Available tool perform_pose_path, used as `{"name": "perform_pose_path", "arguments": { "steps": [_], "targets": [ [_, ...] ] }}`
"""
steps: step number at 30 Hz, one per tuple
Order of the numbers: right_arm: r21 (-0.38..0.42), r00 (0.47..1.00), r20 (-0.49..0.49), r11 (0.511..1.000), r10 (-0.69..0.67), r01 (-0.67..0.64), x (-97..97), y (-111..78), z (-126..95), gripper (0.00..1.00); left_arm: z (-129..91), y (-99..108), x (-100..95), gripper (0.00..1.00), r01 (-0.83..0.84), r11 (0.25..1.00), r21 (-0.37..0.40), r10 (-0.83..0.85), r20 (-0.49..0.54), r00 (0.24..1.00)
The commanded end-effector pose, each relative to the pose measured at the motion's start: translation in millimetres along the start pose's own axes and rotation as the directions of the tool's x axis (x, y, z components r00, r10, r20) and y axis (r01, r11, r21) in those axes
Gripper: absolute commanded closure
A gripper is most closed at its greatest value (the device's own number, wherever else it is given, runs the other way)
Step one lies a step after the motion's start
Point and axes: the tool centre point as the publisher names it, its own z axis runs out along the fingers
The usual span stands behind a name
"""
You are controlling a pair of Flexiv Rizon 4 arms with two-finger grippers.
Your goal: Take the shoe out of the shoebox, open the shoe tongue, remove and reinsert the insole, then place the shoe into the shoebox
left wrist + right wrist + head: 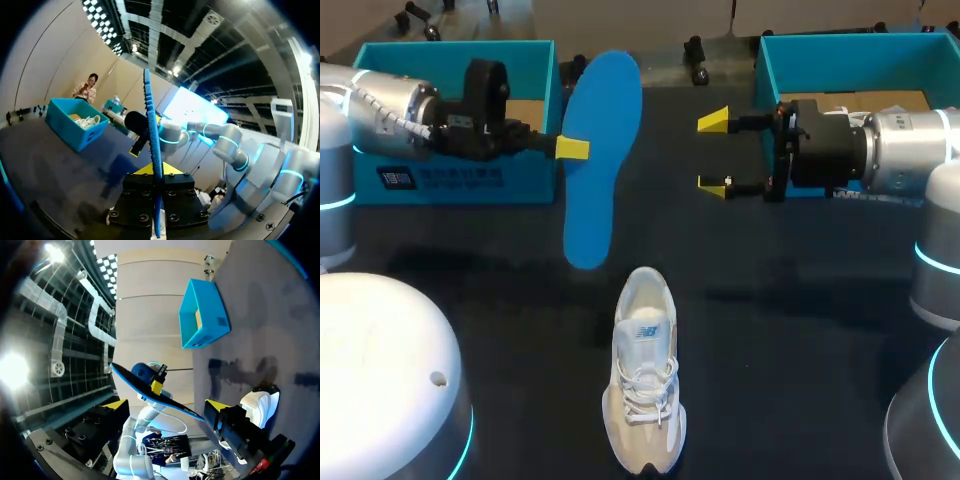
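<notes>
A blue insole hangs upright in the air above the table's back middle, with my left gripper shut on its edge. In the left wrist view the insole stands edge-on between the yellow tips of the left gripper. My right gripper is open, a short way to the right of the insole and facing it. From the right wrist, the insole lies ahead of the spread right gripper. The white shoe rests on the dark table near the front middle, also seen as the shoe.
A teal shoebox stands at the back left behind my left arm. A second teal box stands at the back right behind my right arm. White robot bases fill the front corners.
</notes>
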Motion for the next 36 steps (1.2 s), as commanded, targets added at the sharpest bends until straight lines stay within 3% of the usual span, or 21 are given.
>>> {"name": "perform_pose_path", "arguments": {
  "steps": [1,12,20,26,36],
  "targets": [
    [-0.002,1.000,0.000,1.000,-0.001,0.001,-0.8,-0.5,0.6,0.00,7.8,1.2,2.3,1.00,0.274,0.962,-0.011,-0.273,0.056,0.960],
    [-0.002,1.000,0.000,1.000,-0.001,0.001,-0.8,-0.5,0.6,0.00,10.3,17.6,-12.2,1.00,0.496,0.861,0.112,-0.507,0.112,0.855],
    [-0.002,1.000,0.000,1.000,-0.001,0.001,-0.8,-0.5,0.6,0.00,18.4,13.4,-20.8,1.00,0.560,0.808,0.184,-0.583,0.109,0.806],
    [-0.002,1.000,0.000,1.000,-0.001,0.001,-0.8,-0.5,0.6,0.00,30.8,9.6,-23.0,1.00,0.569,0.803,0.178,-0.592,0.118,0.797],
    [-0.002,1.000,0.000,1.000,-0.001,0.001,-0.8,-0.5,0.6,0.00,39.4,20.4,-41.1,1.00,0.697,0.693,0.182,-0.718,0.088,0.691]
  ]
}}
